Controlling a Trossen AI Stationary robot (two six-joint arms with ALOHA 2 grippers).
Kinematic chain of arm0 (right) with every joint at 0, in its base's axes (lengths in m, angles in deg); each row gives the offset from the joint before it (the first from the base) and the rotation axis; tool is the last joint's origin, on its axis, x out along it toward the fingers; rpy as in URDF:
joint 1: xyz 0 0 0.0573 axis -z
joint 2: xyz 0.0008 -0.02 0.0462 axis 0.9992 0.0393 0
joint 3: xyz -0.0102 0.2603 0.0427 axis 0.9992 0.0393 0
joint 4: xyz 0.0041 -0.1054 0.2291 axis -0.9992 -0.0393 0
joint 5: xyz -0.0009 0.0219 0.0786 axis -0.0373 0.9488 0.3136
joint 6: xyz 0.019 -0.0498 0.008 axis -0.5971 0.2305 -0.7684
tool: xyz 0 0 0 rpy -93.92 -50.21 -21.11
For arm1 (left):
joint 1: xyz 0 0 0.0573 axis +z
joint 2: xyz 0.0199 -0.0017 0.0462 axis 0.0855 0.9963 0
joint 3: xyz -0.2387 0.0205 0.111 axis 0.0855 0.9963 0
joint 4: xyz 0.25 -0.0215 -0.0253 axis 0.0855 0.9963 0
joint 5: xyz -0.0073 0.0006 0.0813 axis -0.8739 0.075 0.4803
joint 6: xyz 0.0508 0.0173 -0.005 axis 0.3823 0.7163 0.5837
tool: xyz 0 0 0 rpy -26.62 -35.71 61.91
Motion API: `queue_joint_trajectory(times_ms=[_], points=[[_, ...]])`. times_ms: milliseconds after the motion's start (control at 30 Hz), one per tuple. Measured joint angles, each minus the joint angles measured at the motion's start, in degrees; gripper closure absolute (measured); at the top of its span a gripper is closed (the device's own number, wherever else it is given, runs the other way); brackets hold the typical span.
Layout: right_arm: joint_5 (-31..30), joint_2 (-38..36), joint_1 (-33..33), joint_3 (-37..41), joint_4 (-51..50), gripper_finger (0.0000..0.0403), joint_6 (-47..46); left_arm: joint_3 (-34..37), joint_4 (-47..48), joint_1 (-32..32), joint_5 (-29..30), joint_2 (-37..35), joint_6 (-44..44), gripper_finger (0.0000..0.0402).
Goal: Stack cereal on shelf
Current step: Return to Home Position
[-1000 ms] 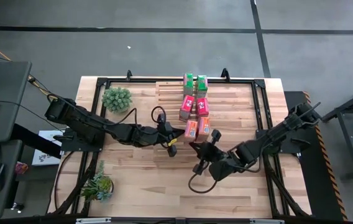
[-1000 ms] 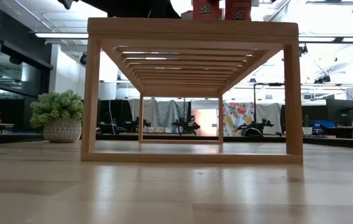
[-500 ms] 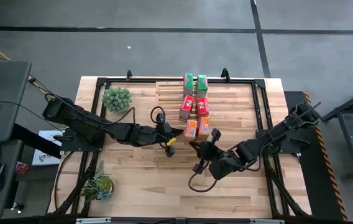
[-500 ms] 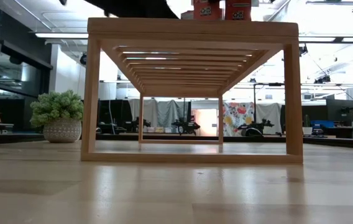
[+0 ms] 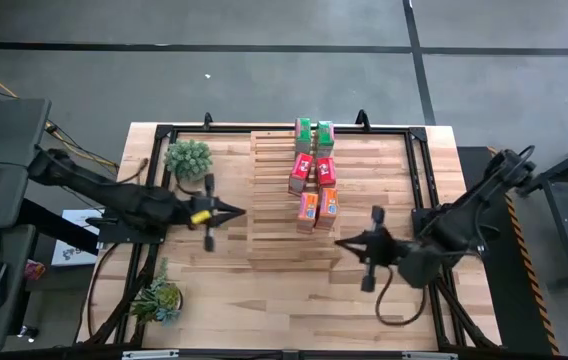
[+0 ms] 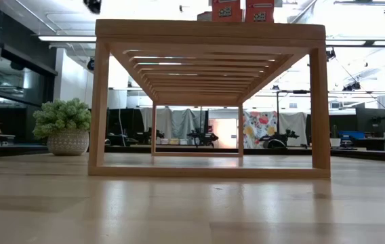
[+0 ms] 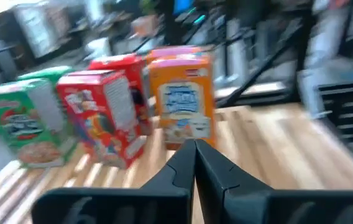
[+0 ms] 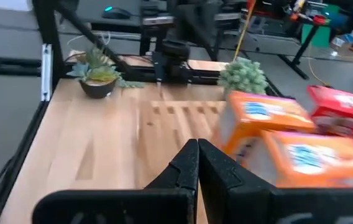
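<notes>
Two-finger left gripper (image 5: 234,211): pinched closed, empty, beside left edge of the shelf (image 5: 274,200).
Right gripper (image 5: 341,241): closed, empty, beside shelf's right edge.
Cereal boxes (image 5: 314,168): six, upright on shelf, paired green, red-pink, orange; row follows its long axis.

**Camera Layout: Four Views**

My high camera hangs above the table (image 5: 264,310) and faces straight down. It sits far enough off to take in the whole top, the shelf (image 5: 274,200) and both my arms.

My low camera sits at tabletop level and faces level through the shelf's frame into the room behind.

My left wrist camera looks forward past my left gripper (image 7: 194,144), near the cereal boxes (image 7: 108,112). My right wrist camera looks past my right gripper (image 8: 197,144) from the opposite side, toward the round potted plant (image 8: 243,76).

All four views share the orange boxes (image 6: 228,9). The low view catches only their lower parts.
</notes>
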Motion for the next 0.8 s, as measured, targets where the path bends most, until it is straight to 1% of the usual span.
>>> queue_joint_trajectory(times_ms=[100,167,300,367,467,533,600,700,800], points=[[-1.73,-2.84,-0.02,-0.04,-5.33,0.0403,-2.98,7.39,-3.99,3.50,-8.82,-7.28,-0.13,0.0401],[-3.32,-4.43,0.00,-0.04,-9.59,0.0403,-4.78,11.92,-4.51,6.07,-13.16,-11.10,-0.81,0.0401],[-3.93,-7.96,-0.02,-0.04,-19.57,0.0403,-11.47,17.97,-5.62,9.59,-20.56,-16.62,-1.74,0.0401],[-3.93,-9.56,-0.04,-0.04,-25.65,0.0403,-16.52,20.08,-5.86,10.75,-23.78,-18.54,-1.42,0.0401],[-3.96,-11.70,-0.04,-0.04,-34.56,0.0403,-25.20,23.22,-7.22,12.52,-25.89,-20.69,-1.87,0.0401],[-3.97,-12.81,-0.04,-0.04,-39.72,0.0403,-30.16,25.57,-9.97,13.39,-27.13,-21.72,-2.97,0.0401],[-3.66,-13.65,-0.21,-0.04,-43.29,0.0403,-33.36,27.40,-12.33,13.76,-28.33,-22.34,-3.54,0.0401],[-3.49,-14.65,-1.47,-0.04,-47.67,0.0403,-37.49,29.72,-15.06,13.76,-28.54,-22.98,-3.92,0.0401],[-3.11,-15.11,-3.86,-0.04,-51.33,0.0403,-41.77,31.32,-15.27,13.76,-28.21,-23.46,-4.56,0.0402]])
